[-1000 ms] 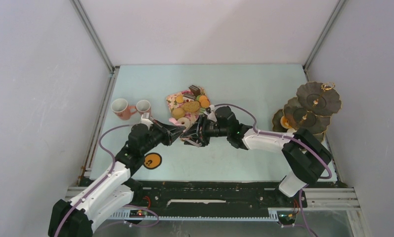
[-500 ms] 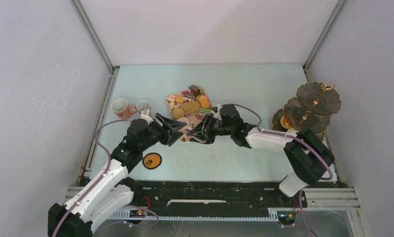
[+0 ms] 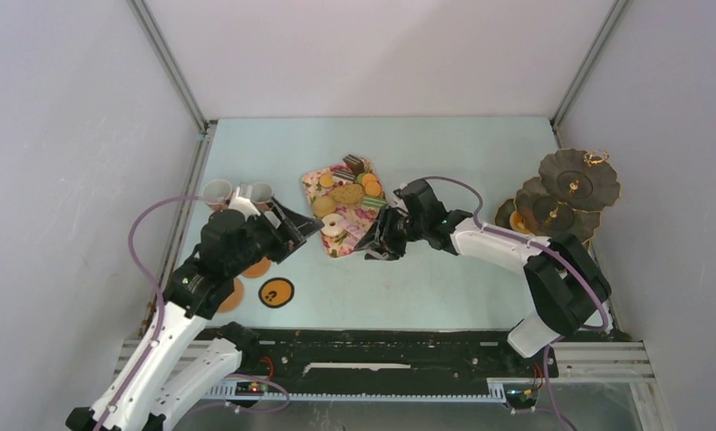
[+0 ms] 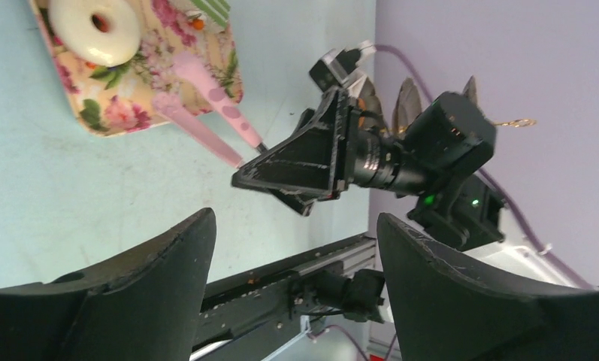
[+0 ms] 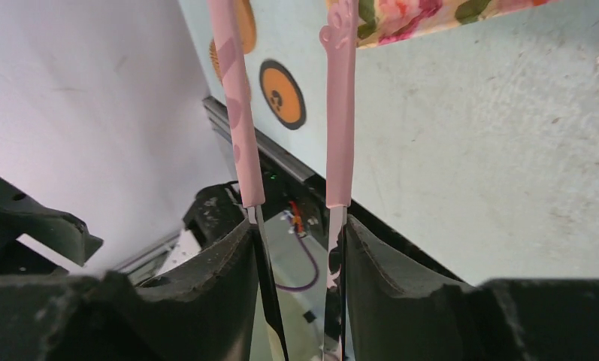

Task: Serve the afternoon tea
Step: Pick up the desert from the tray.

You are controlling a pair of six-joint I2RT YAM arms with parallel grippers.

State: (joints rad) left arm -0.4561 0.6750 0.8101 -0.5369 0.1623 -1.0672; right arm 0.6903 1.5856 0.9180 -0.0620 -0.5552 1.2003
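Note:
The sweets lie on a floral tray (image 3: 316,180): biscuits (image 3: 346,193), cake slices (image 3: 355,164) and a white donut (image 3: 333,224), the same donut (image 4: 95,28) that shows in the left wrist view. My right gripper (image 3: 378,244) is shut on the metal ends of pink tongs (image 5: 340,98), whose tips reach the tray's near corner (image 5: 431,19). My left gripper (image 3: 293,232) hangs open and empty left of the tray, facing the tongs (image 4: 206,98). Two mugs (image 3: 217,192) stand at the far left. The dark tiered stand (image 3: 570,184) is at the right.
Three orange round coasters (image 3: 276,292) lie near the left arm, two of them partly under it. The table's metal frame (image 3: 399,355) runs along the near edge. Grey walls close in left and right, and the stand sits tight against the right wall.
My left gripper has opened, let go near the tongs and pulled back to the left. My right gripper, still holding the tongs, has shifted slightly right.

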